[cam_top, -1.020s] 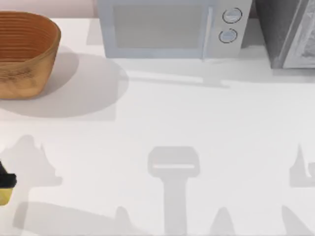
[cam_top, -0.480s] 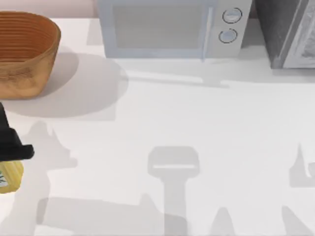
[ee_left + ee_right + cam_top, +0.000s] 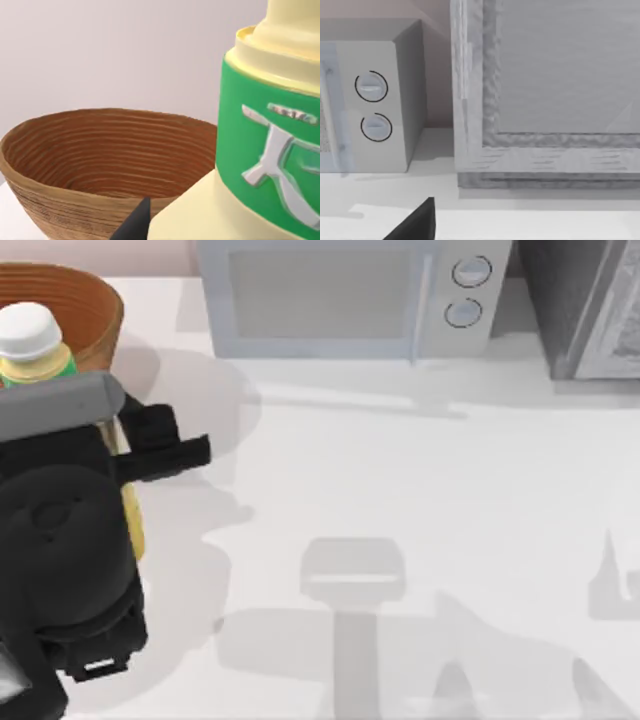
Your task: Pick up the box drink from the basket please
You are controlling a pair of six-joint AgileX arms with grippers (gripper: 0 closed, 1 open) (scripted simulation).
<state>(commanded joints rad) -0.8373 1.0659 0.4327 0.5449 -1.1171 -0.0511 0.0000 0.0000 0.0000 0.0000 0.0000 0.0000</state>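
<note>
Box drink (image 3: pixel 35 348): one is counted, seen in the top view w/ white cap uppermost and pale yellow body, over the near rim of the basket (image 3: pixel 95 302) at the table's far left. One basket is counted, tan-orange w/ ribbed inside; one microwave (image 3: pixel 345 298) w/ two round knobs is seen at the back, and one grey cabinet-like unit (image 3: pixel 585 305) at the back right. The table (image 3: pixel 400 490) is white.

Much of the drink's body is covered by the left arm's black housing in the top view; the basket is cut off at the left edge and partly hidden by arm and drink. In the left wrist view the drink (image 3: pixel 270 165) is cropped at the picture's edge, its green label band w/ white mark being close to the lens, and the basket (image 3: pixel 100 160) is seen behind it.

Left gripper (image 3: pixel 110 455): closed around the drink's body, fingers largely hidden, approx. as wide apart as the carton. One dark fingertip (image 3: pixel 134 225) is seen beside the carton.

Right gripper (image 3: pixel 417 222): one dark finger is glimpsed near the microwave (image 3: pixel 367 105); its opening can't be judged.
</note>
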